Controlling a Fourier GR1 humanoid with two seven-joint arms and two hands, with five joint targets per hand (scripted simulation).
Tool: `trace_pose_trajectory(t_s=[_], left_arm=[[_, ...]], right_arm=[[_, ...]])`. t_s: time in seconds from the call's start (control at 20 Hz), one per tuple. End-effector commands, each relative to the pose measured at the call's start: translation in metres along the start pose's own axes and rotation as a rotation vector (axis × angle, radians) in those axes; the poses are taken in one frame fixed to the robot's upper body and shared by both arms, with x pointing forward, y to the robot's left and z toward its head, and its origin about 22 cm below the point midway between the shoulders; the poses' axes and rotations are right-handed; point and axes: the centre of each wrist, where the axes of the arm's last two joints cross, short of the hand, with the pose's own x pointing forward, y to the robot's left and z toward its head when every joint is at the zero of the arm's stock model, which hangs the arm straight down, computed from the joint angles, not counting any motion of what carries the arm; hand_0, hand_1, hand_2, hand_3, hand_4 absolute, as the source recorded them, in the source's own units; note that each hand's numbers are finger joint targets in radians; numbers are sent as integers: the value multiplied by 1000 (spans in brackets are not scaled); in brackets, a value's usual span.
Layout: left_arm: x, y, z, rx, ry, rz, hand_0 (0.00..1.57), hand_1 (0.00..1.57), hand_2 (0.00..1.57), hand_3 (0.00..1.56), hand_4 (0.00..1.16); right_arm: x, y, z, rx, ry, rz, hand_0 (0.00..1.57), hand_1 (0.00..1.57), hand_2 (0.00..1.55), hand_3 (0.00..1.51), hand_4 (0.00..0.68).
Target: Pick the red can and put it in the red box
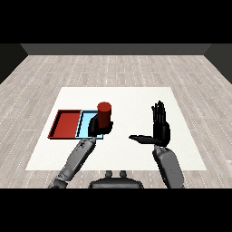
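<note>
The left robot hand (96, 127) is curled round the red can (104, 114), which stands upright in its grasp over the light blue tray (84, 122); whether the can's base touches the tray cannot be told, since the fingers cover its lower part. The red tray (65, 124) lies just to the left of the blue one, the two touching side by side on the white counter (131, 97). The right robot hand (159, 128) is well apart to the right, raised with its fingers straight and pointing toward the far side, thumb stretched out to the left, holding nothing.
</note>
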Motion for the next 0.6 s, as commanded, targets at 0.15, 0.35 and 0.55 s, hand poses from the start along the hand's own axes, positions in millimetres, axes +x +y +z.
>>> trace_pose_trajectory(t_s=[0.15,0.35,0.55], left_arm=[[18,57,-25,97,1,-118,1571,1571,1568,1462,1123],[22,130,-35,225,75,-231,1571,1571,1571,1487,1127],[-1,162,-19,279,158,-406,1571,1571,1552,1472,1138]], right_arm=[[3,-53,33,-92,54,95,0,0,0,0,0],[-22,-63,46,-140,70,97,0,0,0,0,0],[-21,-74,39,-127,64,92,0,0,0,0,0]])
